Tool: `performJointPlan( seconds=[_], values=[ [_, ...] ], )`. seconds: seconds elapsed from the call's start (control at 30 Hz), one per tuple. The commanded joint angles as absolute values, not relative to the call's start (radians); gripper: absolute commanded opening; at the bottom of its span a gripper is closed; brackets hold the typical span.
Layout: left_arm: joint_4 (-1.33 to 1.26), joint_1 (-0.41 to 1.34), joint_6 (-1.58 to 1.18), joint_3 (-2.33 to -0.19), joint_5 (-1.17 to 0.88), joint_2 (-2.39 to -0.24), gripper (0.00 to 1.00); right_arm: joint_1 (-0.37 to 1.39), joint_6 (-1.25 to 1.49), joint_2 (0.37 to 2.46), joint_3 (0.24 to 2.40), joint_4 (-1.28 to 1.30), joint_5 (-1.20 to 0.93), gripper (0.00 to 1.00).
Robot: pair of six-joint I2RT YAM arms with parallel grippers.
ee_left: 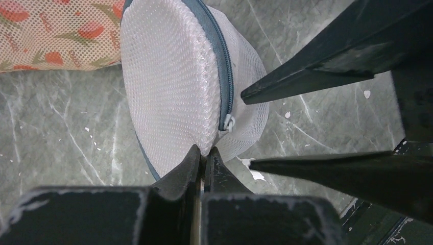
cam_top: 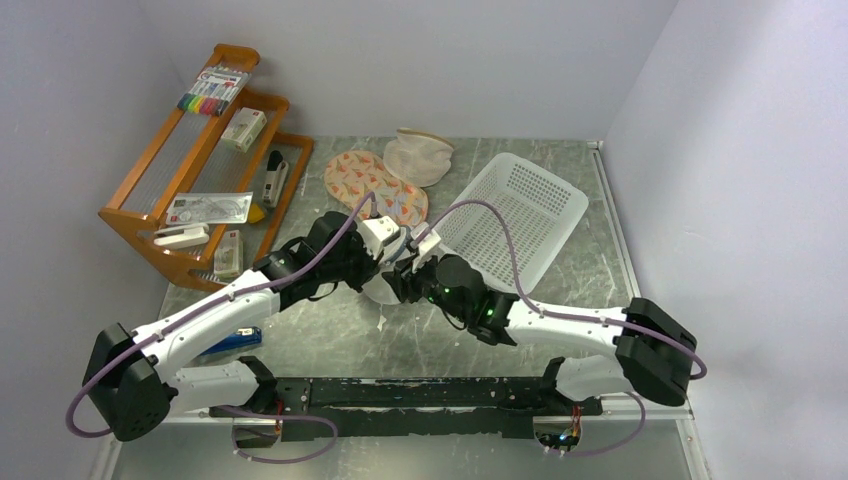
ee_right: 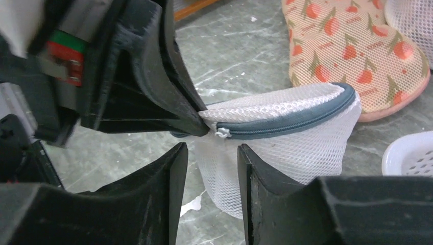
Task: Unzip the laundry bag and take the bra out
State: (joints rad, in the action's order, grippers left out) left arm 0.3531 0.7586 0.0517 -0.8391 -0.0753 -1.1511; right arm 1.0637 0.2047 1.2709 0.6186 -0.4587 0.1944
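Pinching laundry bag [ee_left: 173, 87] mesh, left fingers [ee_left: 187, 169] clenched; right fingers [ee_right: 171, 181] parted near zip pull [ee_right: 222, 133], apparently not touching.

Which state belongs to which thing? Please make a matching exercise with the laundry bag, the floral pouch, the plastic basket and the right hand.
Things:
1. laundry bag
2. floral pouch
3. plastic basket
4. right hand

States:
a. fingers apart, just below the zip pull
b. lies flat, orange pattern
c. white mesh, pinched at its edge by the left hand
d. white plastic, full of small holes

Pairs: 1-c, 2-b, 3-d, 4-a.
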Motion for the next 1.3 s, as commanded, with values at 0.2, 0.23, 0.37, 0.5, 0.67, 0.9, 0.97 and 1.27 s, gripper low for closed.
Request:
performJointPlan(
  seconds=[0.2, 0.23, 0.37, 0.5, 0.67, 0.9, 0.97, 1.27],
  values=[
    [0.336, 0.744, 0.043, -0.865, -0.157, -1.135, 0.07, 1.104, 0.214, 1.354, 0.640, -0.558, 0.369, 0.39],
    [0.336, 0.744, 0.043, -0.866, -0.158, -1.135, 0.07, 1.105, 0.217, 1.358, 0.642, -0.565, 0.373, 0.39],
    [0.340, 0.744, 0.045, -0.868, -0.163, -1.145, 0.07, 1.120, 0.217, 1.380, 0.653, -0.585, 0.385, 0.40],
    [0.345, 0.742, 0.047, -0.873, -0.170, -1.154, 0.07, 1.126, 0.223, 1.397, 0.671, -0.574, 0.451, 0.39],
    [0.346, 0.741, 0.049, -0.872, -0.167, -1.155, 0.07, 1.127, 0.239, 1.388, 0.667, -0.554, 0.524, 0.25],
    [0.351, 0.742, 0.052, -0.874, -0.159, -1.163, 0.07, 1.127, 0.246, 1.370, 0.653, -0.533, 0.546, 0.12],
    [0.351, 0.742, 0.051, -0.875, -0.158, -1.166, 0.07, 1.126, 0.243, 1.365, 0.648, -0.534, 0.544, 0.10],
    [0.353, 0.742, 0.054, -0.875, -0.167, -1.170, 0.07, 1.126, 0.194, 1.362, 0.638, -0.581, 0.443, 0.07]
  ],
)
